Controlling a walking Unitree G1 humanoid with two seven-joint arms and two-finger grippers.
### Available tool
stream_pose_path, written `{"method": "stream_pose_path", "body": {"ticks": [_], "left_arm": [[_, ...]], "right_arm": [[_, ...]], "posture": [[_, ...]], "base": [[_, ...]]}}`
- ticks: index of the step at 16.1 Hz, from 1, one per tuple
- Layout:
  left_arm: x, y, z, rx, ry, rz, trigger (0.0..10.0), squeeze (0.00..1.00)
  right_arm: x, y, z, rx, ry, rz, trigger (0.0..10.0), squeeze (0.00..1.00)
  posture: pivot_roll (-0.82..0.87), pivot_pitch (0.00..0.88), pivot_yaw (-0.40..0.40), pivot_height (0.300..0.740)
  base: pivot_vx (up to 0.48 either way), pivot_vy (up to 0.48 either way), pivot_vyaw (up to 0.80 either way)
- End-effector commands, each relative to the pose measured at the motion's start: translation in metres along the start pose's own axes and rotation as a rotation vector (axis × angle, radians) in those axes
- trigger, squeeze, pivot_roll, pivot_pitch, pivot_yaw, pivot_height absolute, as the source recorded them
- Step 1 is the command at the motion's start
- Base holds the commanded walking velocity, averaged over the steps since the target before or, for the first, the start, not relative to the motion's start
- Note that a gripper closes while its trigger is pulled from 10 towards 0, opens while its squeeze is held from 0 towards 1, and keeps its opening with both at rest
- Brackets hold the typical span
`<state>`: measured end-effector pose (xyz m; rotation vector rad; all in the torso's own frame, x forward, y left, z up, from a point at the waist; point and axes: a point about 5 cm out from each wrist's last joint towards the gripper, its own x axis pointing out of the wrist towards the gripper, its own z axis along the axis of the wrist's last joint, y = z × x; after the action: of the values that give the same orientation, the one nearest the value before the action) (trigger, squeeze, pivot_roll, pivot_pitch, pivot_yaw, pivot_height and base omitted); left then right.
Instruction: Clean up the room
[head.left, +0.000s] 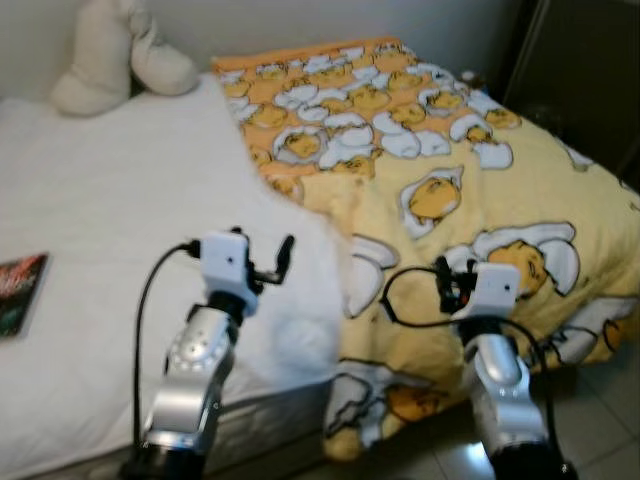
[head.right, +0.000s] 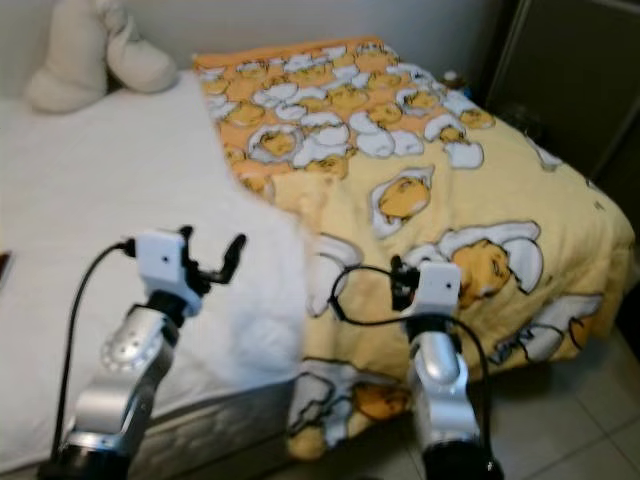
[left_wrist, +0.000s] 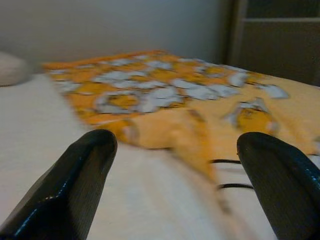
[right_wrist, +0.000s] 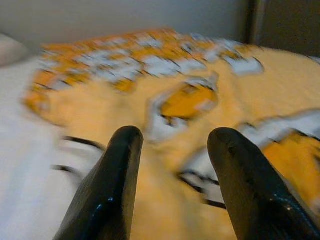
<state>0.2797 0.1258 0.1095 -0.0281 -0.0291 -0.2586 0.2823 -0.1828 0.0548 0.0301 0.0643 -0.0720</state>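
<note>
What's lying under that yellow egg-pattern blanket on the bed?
The yellow blanket covers the bed's right half, over the white sheet that shows bare beside it. Anything else beneath is hidden by the fabric.

Dark cabinet, perhaps a wardrobe

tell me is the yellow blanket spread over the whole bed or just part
Just part. The yellow blanket covers the bed's right side; its edge is bunched midway, leaving the white sheet bare on the left.
</note>
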Motion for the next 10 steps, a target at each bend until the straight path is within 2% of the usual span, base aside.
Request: {"method": "stream_pose_path", "body": {"ticks": [1, 2, 4, 8, 10], "left_arm": [[0.000, 0.003, 0.000, 0.008, 0.000, 0.000, 10.0, 0.00], [-0.001, 0.004, -0.002, 0.006, 0.010, 0.015, 10.0, 0.00], [-0.005, 0.007, -0.003, -0.009, 0.019, 0.037, 10.0, 0.00], [-0.021, 0.011, -0.002, -0.003, 0.032, 0.052, 10.0, 0.00], [-0.032, 0.018, -0.001, 0.013, 0.048, 0.072, 10.0, 0.00]], "right_arm": [[0.003, 0.000, -0.002, 0.005, 0.027, -0.018, 10.0, 0.00], [0.007, 0.001, -0.006, -0.021, 0.068, -0.011, 10.0, 0.00], [0.018, 0.008, -0.010, -0.016, 0.121, 0.031, 10.0, 0.00], [0.030, 0.035, -0.018, -0.058, 0.228, 0.179, 10.0, 0.00], [0.032, 0.048, -0.022, -0.043, 0.266, 0.222, 10.0, 0.00]], "posture": [[-0.02, 0.000, 0.075, 0.740], [-0.01, 0.000, 0.075, 0.740], [0.01, 0.000, 0.072, 0.740], [0.09, 0.000, 0.062, 0.740], [0.13, 0.000, 0.059, 0.740]], "base": [[0.341, -0.334, 0.00], [0.341, -0.334, 0.00], [0.000, 0.000, 0.00], [0.000, 0.000, 0.00], [0.000, 0.000, 0.00]]}}
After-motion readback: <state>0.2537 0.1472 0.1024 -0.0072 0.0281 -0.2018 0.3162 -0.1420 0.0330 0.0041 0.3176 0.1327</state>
